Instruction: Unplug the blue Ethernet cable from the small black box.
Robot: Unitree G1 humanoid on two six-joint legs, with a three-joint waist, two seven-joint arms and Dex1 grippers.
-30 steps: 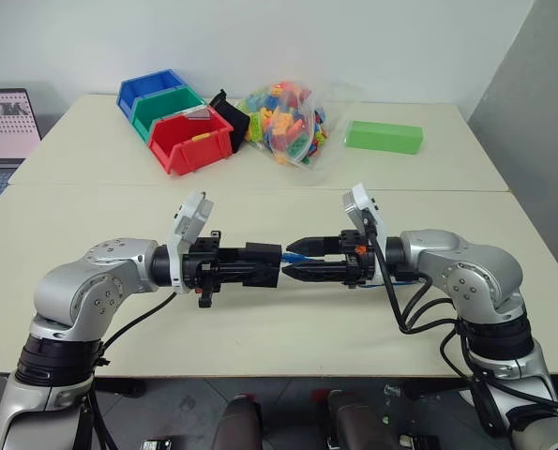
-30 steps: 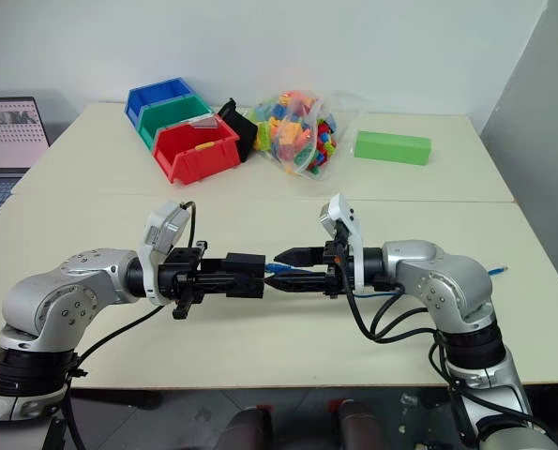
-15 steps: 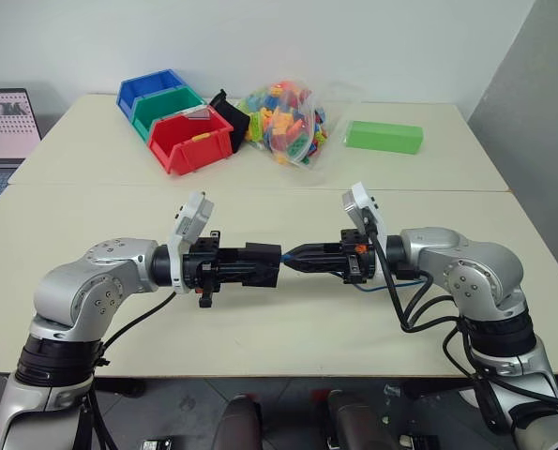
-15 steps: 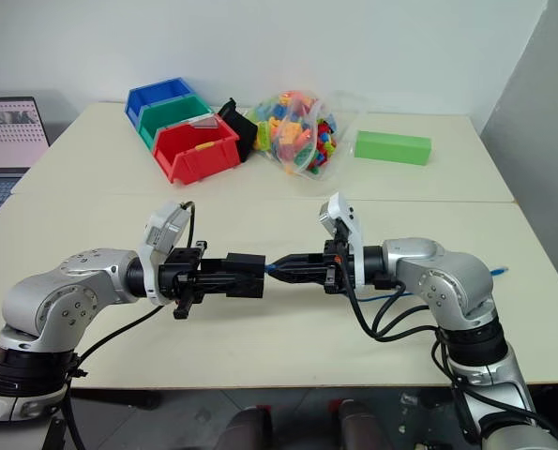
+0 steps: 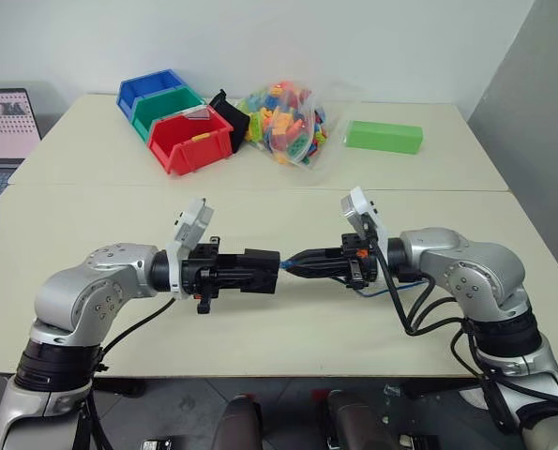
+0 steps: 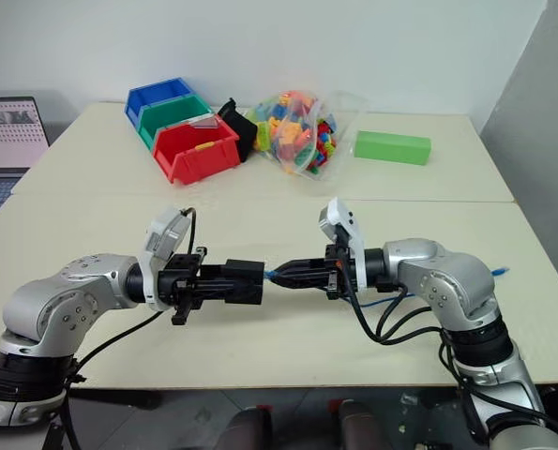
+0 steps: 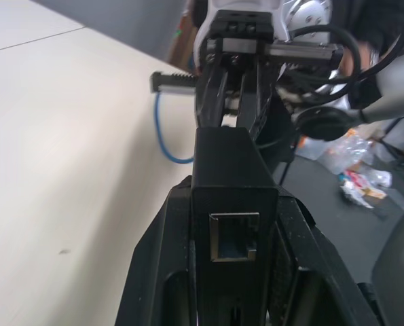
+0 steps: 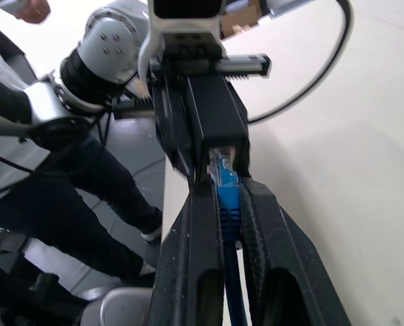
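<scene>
Now, in the left eye view, the 2 arms meet nose to nose above the table (image 5: 288, 328): the left gripper (image 5: 271, 272) is clamped on the small black box (image 5: 260, 269), and the right gripper (image 5: 295, 267), spread wide 1 second ago, is pressed together on the blue Ethernet cable (image 5: 284, 266) just beside the box. In the right eye view the pinch sits at the plug end, with the rest of the cord trailing back under the right arm. The left wrist view shows the box held between its fingers (image 7: 151, 285), an empty port facing the camera. The right wrist view shows the blue plug (image 8: 223, 178) squeezed between 2 fingers (image 8: 191, 265) and seated in the box's port. With both grips set, I judge releasing the plug is next
</scene>
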